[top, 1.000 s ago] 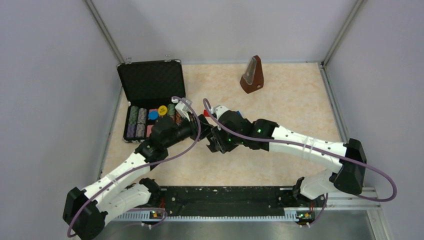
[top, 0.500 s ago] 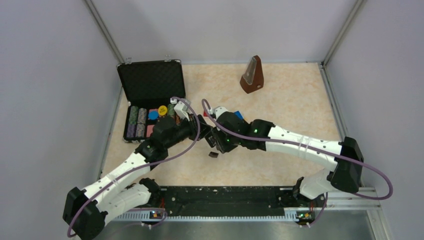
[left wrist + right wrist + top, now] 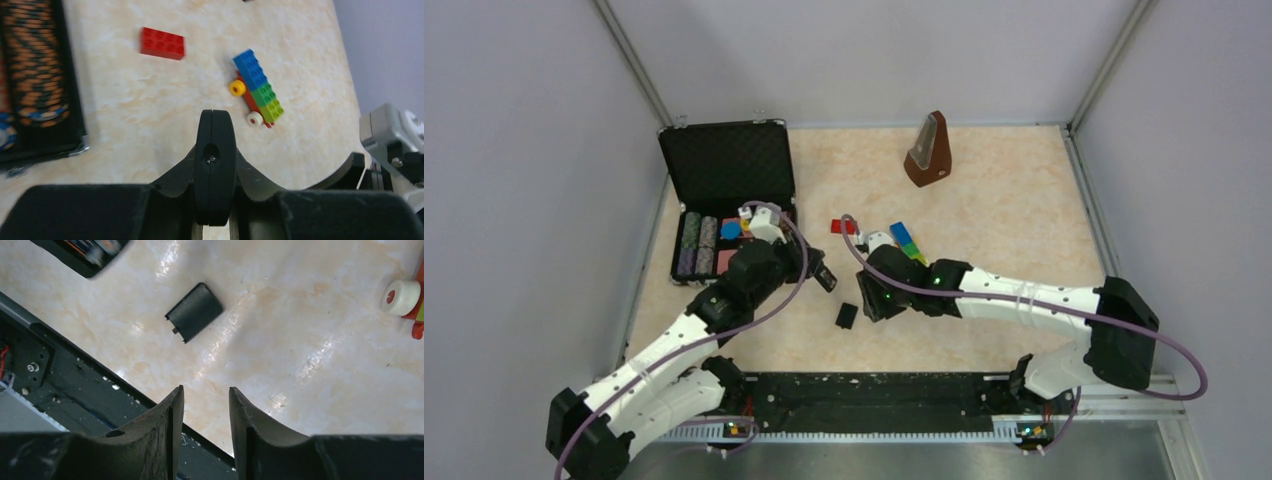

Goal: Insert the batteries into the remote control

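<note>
one remote control clamped in left claw, one black cover lying loose, right claw apart

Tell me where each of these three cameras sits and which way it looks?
Top external: fixed above and behind, looking down on the table; left arm and right arm show.
Left wrist: on the left arm, looking down past the shut left gripper at the toy-brick train.
Right wrist: on the right arm, looking down past the open right gripper at the black cover.
Shared: the top view also shows that train and cover.
</note>
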Controlling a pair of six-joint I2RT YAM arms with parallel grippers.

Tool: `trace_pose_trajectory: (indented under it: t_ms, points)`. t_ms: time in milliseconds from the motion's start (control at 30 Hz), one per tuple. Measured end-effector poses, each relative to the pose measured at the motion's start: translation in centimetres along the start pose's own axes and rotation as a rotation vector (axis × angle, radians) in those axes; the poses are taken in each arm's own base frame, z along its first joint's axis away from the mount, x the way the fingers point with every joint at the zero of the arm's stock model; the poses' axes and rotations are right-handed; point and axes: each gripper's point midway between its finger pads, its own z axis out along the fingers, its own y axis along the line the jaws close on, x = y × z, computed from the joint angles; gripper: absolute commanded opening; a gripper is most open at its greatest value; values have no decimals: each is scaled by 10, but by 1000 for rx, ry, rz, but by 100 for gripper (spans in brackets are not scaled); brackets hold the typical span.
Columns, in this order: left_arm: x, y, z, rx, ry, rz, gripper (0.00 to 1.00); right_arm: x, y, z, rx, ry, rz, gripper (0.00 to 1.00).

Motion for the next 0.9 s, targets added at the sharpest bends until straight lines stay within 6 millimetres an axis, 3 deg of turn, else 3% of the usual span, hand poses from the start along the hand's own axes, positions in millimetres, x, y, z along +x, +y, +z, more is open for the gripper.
trace_pose_trajectory:
  t_ms: [133, 233, 533, 733, 900]
  points:
    - [-14, 28, -17, -150, -92, -57, 0, 12, -3, 13, 9, 29, 9, 40]
    - [-22, 43, -31, -223, -150, -95, 0, 15, -2, 34, 23, 56, -16, 41]
    - [-22, 66, -59, -316, -208, -177, 0, 10, 0, 97, 73, 131, -185, 39]
    - [-13, 76, -68, -340, -206, -217, 0, 6, -4, 113, 93, 141, -238, 28]
    - [-13, 79, -73, -346, -217, -230, 0, 4, -8, 116, 100, 144, -241, 9]
